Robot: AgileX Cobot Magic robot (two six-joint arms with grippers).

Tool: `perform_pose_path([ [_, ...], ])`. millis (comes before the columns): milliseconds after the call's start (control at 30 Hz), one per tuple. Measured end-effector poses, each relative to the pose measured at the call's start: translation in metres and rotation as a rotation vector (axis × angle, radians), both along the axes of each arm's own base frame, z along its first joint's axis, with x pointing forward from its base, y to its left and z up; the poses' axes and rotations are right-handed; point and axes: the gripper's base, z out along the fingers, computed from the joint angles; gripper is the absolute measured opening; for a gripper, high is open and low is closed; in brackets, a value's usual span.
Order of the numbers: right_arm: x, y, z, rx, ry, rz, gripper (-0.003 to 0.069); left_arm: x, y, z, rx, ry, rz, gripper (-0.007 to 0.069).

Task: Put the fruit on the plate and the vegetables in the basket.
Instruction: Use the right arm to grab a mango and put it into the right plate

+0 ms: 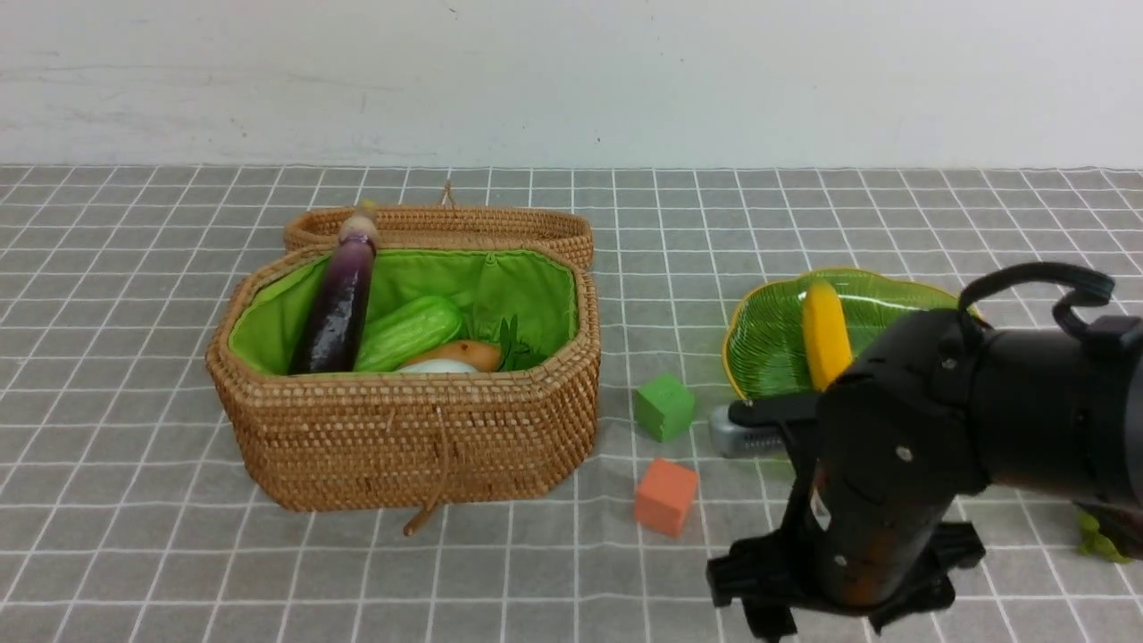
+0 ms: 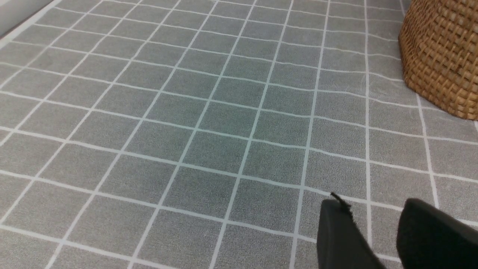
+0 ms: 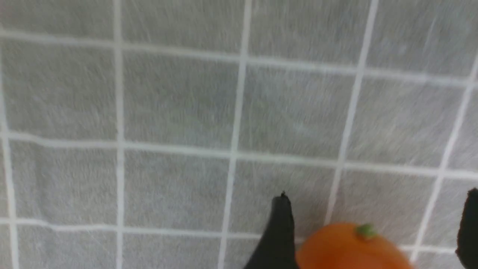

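- Mango (image 3: 347,248) sits between the right tool's (image 3: 377,201) wide-spread fingers, not yet grasped, at the front view's lower right, over the counter (image 1: 134,554).
- Banana (image 1: 826,335) lies on the plate (image 1: 759,348), right of centre.
- Eggplant (image 1: 339,308), gourd (image 1: 411,332), potato (image 1: 473,353) and a white vegetable (image 1: 438,366) lie in the basket (image 1: 402,438), left of centre.
- Left tool (image 2: 373,213) hangs partly released, empty, over the counter near the basket's side.
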Motion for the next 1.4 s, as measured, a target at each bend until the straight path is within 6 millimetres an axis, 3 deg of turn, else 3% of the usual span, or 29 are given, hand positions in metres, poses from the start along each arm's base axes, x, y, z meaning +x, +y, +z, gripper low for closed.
perform_pose_path([
  [133,-0.002,-0.010,0.038,-0.029,-0.079,-0.023,0.0605,0.000,0.000,0.000,0.000,0.000,0.000,0.0237],
  [233,-0.015,-0.017,0.055,0.005,-0.065,-0.051,0.0605,0.000,0.000,0.000,0.000,0.000,0.000,0.0237],
  [267,-0.028,-0.021,0.062,0.057,-0.038,-0.074,0.0605,0.000,0.000,0.000,0.000,0.000,0.000,0.0237],
  [433,-0.054,-0.027,0.051,0.164,0.045,-0.124,0.0605,0.000,0.000,0.000,0.000,0.000,0.000,0.0237],
  [633,-0.067,-0.033,0.003,0.184,0.104,-0.170,0.0601,0.000,0.000,0.000,0.000,0.000,0.000,0.0237],
  [767,-0.067,-0.031,-0.019,0.204,0.104,-0.194,0.0592,0.000,0.000,0.000,0.000,0.000,0.000,0.0237],
  [800,-0.063,-0.028,-0.033,0.214,0.090,-0.183,0.0581,0.000,0.000,0.000,0.000,0.000,0.000,0.0237],
  [900,-0.059,-0.024,-0.045,0.214,0.091,-0.143,0.0551,0.000,0.000,0.000,0.000,0.000,0.000,0.0237],
  [1167,-0.064,-0.023,-0.041,0.220,0.112,0.004,0.0521,0.000,0.000,0.000,0.000,0.000,0.000,0.0237],
  [1267,-0.067,-0.026,-0.026,0.245,0.071,0.034,0.0521,0.000,0.000,0.000,0.000,0.000,0.000,0.0237],
  [1400,-0.057,-0.035,0.010,0.286,-0.056,0.047,0.0521,0.000,0.000,0.000,0.000,0.000,0.000,0.0237],
])
